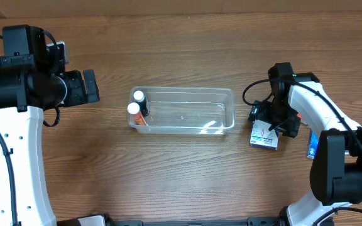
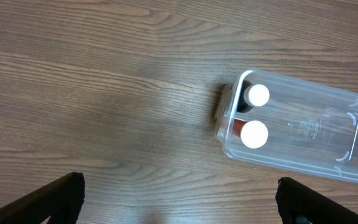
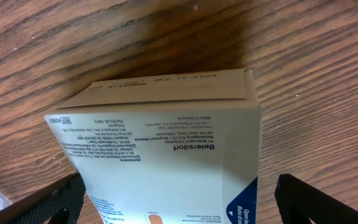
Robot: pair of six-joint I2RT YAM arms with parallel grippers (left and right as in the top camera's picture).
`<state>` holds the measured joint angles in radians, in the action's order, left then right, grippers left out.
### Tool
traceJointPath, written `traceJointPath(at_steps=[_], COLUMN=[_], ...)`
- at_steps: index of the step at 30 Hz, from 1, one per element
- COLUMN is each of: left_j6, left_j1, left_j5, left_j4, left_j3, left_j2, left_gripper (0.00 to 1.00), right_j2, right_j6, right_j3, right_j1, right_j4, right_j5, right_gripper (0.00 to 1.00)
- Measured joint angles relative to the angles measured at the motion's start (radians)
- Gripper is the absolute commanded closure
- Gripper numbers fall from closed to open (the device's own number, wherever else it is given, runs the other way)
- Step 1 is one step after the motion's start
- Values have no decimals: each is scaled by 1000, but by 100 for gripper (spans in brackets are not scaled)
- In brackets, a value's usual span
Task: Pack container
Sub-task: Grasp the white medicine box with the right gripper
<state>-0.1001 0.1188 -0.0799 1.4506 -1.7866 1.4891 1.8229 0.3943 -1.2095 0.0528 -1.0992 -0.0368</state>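
Observation:
The clear plastic container (image 1: pixel 187 93) lies at the table's middle. Two white-capped bottles (image 1: pixel 138 96) (image 1: pixel 133 108) stand at its left end. They also show in the left wrist view (image 2: pixel 257 95) (image 2: pixel 254 134), inside the container (image 2: pixel 309 127). My left gripper (image 1: pixel 91 86) is open and empty, left of the container, with bare wood between its fingers (image 2: pixel 179 199). My right gripper (image 1: pixel 270 122) is open and straddles a white and blue box (image 1: pixel 263 137) lying right of the container. In the right wrist view the box (image 3: pixel 166 137) sits between the spread fingers (image 3: pixel 179 202).
A small blue item (image 1: pixel 311 145) lies at the far right, partly hidden behind the right arm. The container's right part holds nothing. Wood tabletop surrounds everything.

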Motion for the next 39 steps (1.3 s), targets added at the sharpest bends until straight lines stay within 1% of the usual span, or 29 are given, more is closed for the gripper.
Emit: traceJointPath(at_steps=[17, 22, 26, 29, 39], left_j6=[0, 0, 0, 0, 0], left_j1=[0, 0, 0, 0, 0], left_j5=[0, 0, 0, 0, 0], left_j4=[0, 0, 2, 8, 10], left_j3=[0, 0, 0, 0, 0], left_j2=[0, 0, 0, 0, 0], left_gripper=[0, 0, 0, 0, 0], right_j2=[0, 0, -1, -2, -2], right_j6=[-123, -143, -147, -151, -153], right_j3=[2, -2, 15, 64, 79], right_j1=[0, 0, 0, -1, -2], right_j4=[-27, -66, -8, 46, 57], right_j5=[19, 26, 26, 33, 34], right_gripper=[0, 0, 0, 0, 0])
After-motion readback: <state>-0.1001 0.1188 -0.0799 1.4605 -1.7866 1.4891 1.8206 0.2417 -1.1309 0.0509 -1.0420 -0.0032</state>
